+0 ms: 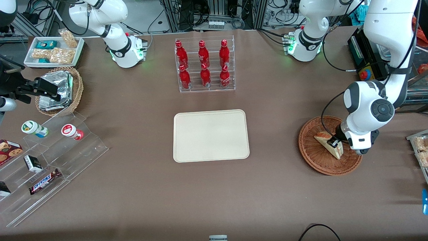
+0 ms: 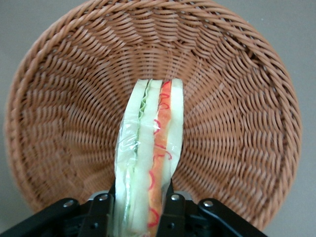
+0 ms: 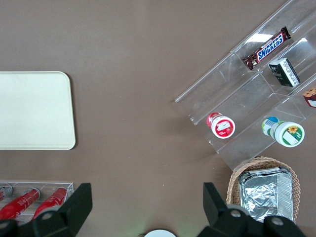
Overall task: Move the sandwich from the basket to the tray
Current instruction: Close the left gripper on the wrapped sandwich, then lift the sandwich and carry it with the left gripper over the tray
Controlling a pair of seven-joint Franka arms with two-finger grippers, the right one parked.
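The sandwich (image 1: 329,144), a pale bread wedge in clear wrap with red, orange and green filling, lies in the reddish-brown wicker basket (image 1: 314,157) at the working arm's end of the table. My left gripper (image 1: 333,143) is down in the basket and shut on the sandwich. In the left wrist view the sandwich (image 2: 150,143) stands on edge between the two black fingers (image 2: 101,212), over the basket's woven floor (image 2: 232,113). The cream-beige tray (image 1: 211,135) lies flat at the table's middle, apart from the basket; it also shows in the right wrist view (image 3: 34,109).
A clear rack of red bottles (image 1: 204,65) stands farther from the front camera than the tray. Toward the parked arm's end are a tan basket of foil packs (image 1: 58,90), a white snack tray (image 1: 53,51) and a clear stepped stand with snacks (image 1: 50,160).
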